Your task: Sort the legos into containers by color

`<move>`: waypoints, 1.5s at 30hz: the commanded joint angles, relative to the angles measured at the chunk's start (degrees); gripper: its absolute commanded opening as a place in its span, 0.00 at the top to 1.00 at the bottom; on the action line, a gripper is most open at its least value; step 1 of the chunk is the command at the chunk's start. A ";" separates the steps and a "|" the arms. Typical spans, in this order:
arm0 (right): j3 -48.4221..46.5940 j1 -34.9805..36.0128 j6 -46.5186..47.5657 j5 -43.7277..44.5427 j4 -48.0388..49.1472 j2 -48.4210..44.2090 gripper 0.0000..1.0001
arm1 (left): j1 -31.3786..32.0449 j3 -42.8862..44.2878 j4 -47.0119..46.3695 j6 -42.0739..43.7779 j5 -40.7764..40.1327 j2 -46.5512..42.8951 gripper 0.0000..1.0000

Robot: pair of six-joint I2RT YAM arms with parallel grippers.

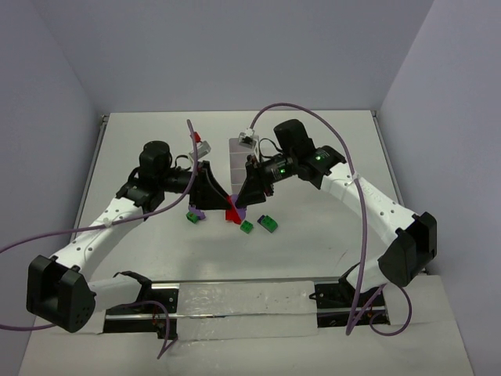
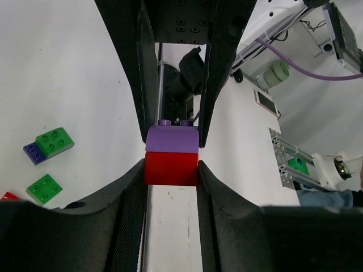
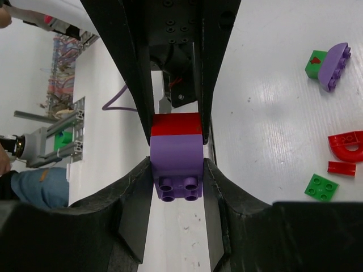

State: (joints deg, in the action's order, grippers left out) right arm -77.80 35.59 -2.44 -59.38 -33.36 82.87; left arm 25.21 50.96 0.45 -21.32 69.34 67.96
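Observation:
A red brick (image 1: 232, 213) and a purple brick (image 1: 240, 210) are stuck together high above the table, in front of the white three-compartment tray (image 1: 236, 153). My left gripper (image 1: 225, 202) is shut on the red brick (image 2: 171, 168), with the purple brick (image 2: 172, 139) beyond it. My right gripper (image 1: 243, 200) is shut on the purple brick (image 3: 176, 164), with the red brick (image 3: 176, 124) beyond it. The two grippers face each other tip to tip. Loose legos lie nearby: a green and purple pair (image 1: 193, 215), a green brick (image 1: 246, 226) and a green-on-dark-blue brick (image 1: 269, 223).
The right wrist view shows a red arch (image 3: 347, 144), a flat red piece (image 3: 341, 167), a green brick (image 3: 320, 187) and a green block with a rounded purple piece (image 3: 326, 65). Purple cables loop over both arms. A metal rail (image 1: 243, 301) runs along the near edge.

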 commanded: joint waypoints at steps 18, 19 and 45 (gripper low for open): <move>3.88 -10.03 -9.64 28.03 16.37 -3.14 1.00 | -16.77 1.90 14.96 18.21 -7.37 -2.38 1.00; 4.04 -9.33 -11.17 33.06 18.32 -3.09 1.00 | -16.77 1.29 13.06 15.98 -10.01 -3.20 1.00; 1.14 4.04 -6.10 84.75 47.36 15.81 1.00 | -11.28 -1.13 4.76 1.13 -46.94 -3.25 1.00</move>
State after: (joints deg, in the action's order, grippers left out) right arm -77.99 39.14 -12.01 20.74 4.11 97.79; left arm 12.45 49.41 9.55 -18.33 26.29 64.96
